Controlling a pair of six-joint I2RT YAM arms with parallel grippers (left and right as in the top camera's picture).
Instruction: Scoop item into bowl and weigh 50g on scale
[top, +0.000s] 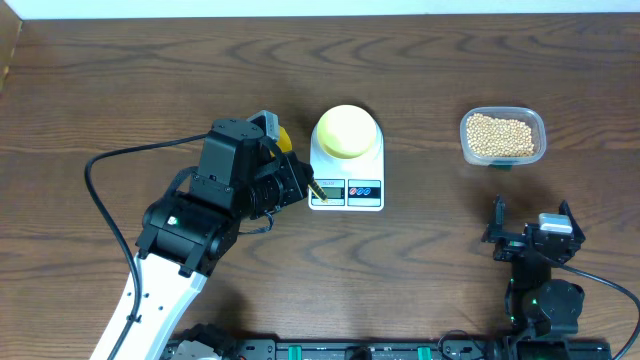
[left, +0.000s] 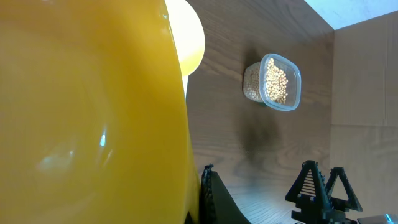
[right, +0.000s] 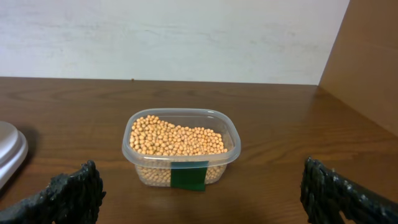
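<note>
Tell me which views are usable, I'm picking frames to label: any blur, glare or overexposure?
Left wrist: the yellow scoop is close to the lens, blurred, with soft glare patches, hiding half the frame; the bowl behind it is washed out near white. Right wrist: evenly lit, the beans and their tub sharp. Overhead: even light, but the display on the scale is too small to read.
</note>
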